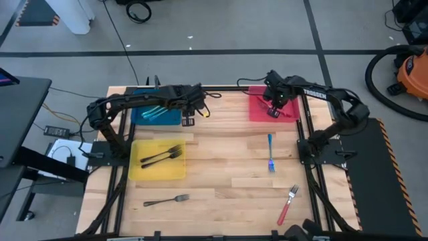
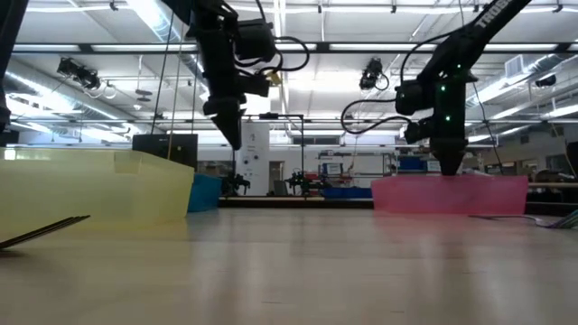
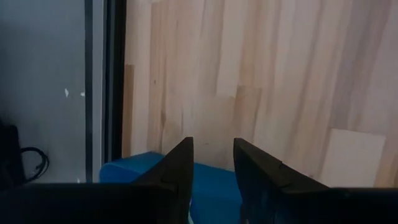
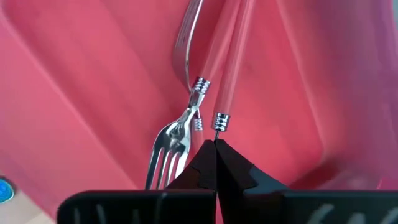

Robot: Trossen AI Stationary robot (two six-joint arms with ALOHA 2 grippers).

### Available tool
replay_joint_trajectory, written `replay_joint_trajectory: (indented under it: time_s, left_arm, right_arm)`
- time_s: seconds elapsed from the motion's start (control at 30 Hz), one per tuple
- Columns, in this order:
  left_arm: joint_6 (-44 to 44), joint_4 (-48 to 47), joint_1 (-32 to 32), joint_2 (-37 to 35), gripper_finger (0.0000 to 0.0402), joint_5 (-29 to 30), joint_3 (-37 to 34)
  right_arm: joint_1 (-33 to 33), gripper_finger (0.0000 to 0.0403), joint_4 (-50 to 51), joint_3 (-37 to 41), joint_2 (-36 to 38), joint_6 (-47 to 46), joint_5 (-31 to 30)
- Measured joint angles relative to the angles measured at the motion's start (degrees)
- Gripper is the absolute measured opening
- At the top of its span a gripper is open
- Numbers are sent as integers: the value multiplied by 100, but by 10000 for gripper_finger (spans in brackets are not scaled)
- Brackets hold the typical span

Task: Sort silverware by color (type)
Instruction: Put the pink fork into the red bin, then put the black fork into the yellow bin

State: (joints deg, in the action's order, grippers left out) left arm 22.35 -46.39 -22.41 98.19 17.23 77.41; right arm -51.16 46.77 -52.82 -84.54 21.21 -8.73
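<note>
My right gripper (image 1: 273,112) (image 4: 215,144) reaches down into the red tray (image 1: 257,110) (image 2: 470,194) and is shut on a red-handled fork (image 4: 233,62). A second red-handled fork (image 4: 169,146) lies beside it in the tray, tines toward the gripper. My left gripper (image 1: 188,119) (image 3: 213,155) hangs open above the right edge of the blue tray (image 1: 144,119) (image 3: 143,171), touching nothing; teal forks (image 1: 155,112) lie in that tray. Two black forks (image 1: 162,157) lie in the yellow tray (image 1: 150,173). A blue fork (image 1: 270,152), a red fork (image 1: 287,204) and a black fork (image 1: 167,199) lie loose on the table. My right gripper pinches the red-handled fork between its two fingertips by the thin metal neck (image 4: 217,132) just past the silver ferrule. The fingers come from above, in line with the fork. The handle stretches away over the tray floor; the fingers hide the tines.
The three trays stand along the table's far and left parts: blue far left, yellow nearer left, red far right. Bare wood lies in the middle and along the near edge (image 1: 221,221). In the low view the yellow tray wall (image 2: 90,190) fills the left.
</note>
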Motion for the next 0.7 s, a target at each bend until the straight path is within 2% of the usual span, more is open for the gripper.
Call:
replay_joint_trajectory:
  time_s: [0.2,0.37,0.7]
  left_arm:
    - [-83,-252,-164,0,114,0,0]
    - [-250,-542,-224,0,114,1,-1]
    - [-224,-538,-171,0,114,-2,0]
  right_arm:
    - [-2,5,-65,-4,-177,39,-19]
    - [-2,23,-83,-7,-257,42,-69]
    - [46,82,-232,-11,-52,-7,-877]
